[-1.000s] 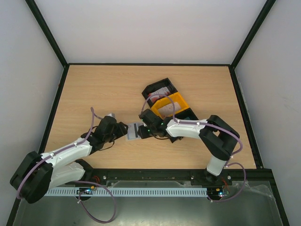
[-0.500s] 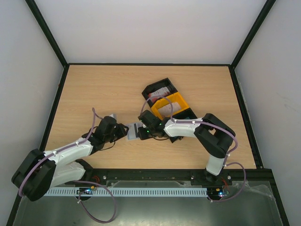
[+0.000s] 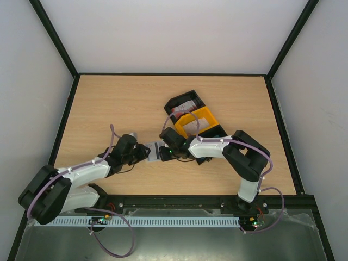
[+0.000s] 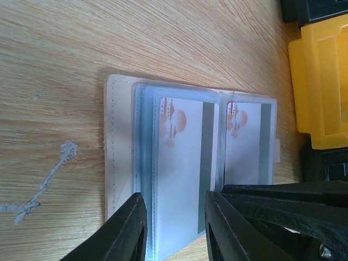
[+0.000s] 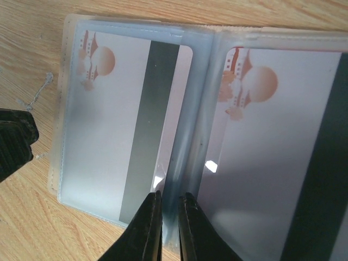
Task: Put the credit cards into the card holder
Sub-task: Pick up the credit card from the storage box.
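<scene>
The card holder [image 3: 154,151] lies open on the table between my grippers, its beige cover [image 4: 116,157] under greyish-blue clear sleeves. One whitish credit card with a dark stripe [image 4: 182,163] sits in the left sleeve and another [image 4: 247,147] in the right one. My left gripper [image 4: 175,206] stands open over the near end of the left sleeve, a finger on either side of that card. Pinching the fold between the two sleeves, my right gripper [image 5: 169,198] is shut on the card holder [image 5: 187,136]. More credit cards [image 3: 194,126] lie in the tray.
A black-and-yellow three-compartment tray [image 3: 209,116] stands just behind the right gripper; its yellow wall [image 4: 321,81] shows right of the holder. A grey scuff mark [image 4: 51,174] is on the wood left of the holder. Black rails edge the table.
Both grippers' jaws have narrowed; the right one has closed onto the fold of the sleeves. The left gripper has moved a little further over the holder.
</scene>
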Action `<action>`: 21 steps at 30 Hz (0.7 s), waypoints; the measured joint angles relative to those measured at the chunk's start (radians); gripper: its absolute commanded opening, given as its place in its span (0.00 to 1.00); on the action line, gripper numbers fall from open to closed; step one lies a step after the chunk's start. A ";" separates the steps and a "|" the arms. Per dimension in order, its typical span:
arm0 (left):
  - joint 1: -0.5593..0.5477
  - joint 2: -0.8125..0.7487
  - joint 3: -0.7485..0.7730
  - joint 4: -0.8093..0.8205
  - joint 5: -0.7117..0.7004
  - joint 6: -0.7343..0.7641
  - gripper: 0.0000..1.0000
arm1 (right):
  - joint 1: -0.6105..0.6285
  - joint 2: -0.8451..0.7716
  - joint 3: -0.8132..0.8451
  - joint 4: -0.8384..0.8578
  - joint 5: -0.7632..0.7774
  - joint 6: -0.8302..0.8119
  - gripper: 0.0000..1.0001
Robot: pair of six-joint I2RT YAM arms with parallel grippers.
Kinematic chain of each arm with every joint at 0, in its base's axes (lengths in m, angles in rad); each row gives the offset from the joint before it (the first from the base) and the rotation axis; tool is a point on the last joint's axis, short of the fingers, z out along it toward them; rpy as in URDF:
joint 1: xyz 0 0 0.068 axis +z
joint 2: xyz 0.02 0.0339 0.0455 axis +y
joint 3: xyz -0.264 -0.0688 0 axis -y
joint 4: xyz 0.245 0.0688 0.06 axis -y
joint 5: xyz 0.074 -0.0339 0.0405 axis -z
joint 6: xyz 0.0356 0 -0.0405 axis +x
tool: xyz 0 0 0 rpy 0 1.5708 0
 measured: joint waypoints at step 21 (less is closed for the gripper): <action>0.000 0.059 -0.004 0.061 0.033 0.005 0.29 | 0.000 0.018 0.016 0.000 0.000 -0.021 0.05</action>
